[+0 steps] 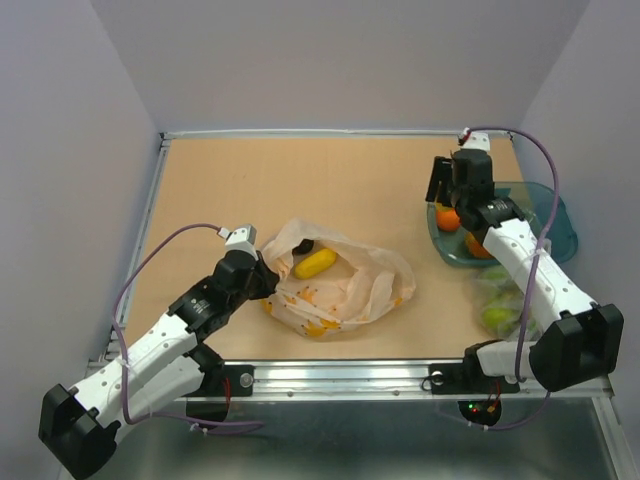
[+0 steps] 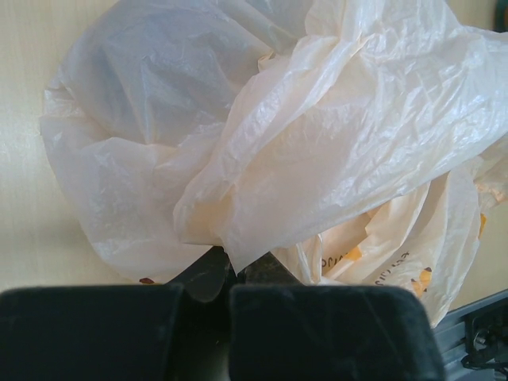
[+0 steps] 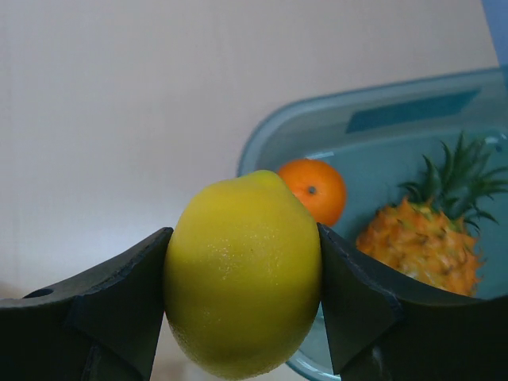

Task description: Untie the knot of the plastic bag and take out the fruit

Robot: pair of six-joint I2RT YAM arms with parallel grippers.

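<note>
L claw [image 2: 234, 274] is closed on a fold of the bag [image 2: 317, 143], w/ film bunched between its tips at the bag's left rim. R claw [image 1: 443, 200] is clamped on the lemon [image 3: 242, 274], held over the left edge of the teal tray [image 3: 357, 119], where the orange [image 3: 313, 189] and pineapple [image 3: 421, 242] lie. We see no knot. The bag mouth gapes open mid-table, so we judge the untying done and the unloading approx halfway. A yellow piece [image 1: 315, 263] and a dark piece [image 1: 305, 245] sit in the mouth.

Handling: the film is thin, limp and slick, and it'll drag w/ any pull. So we'd have the L pinch pin the rim open while the R reaches in. The fruit looks light, hard and smooth. Rounded skins may squirt out of flat pads, so we'd grip across the widest middle, as w/ the lemon now. Yellow piece is elongated: take it across its short axis.
</note>
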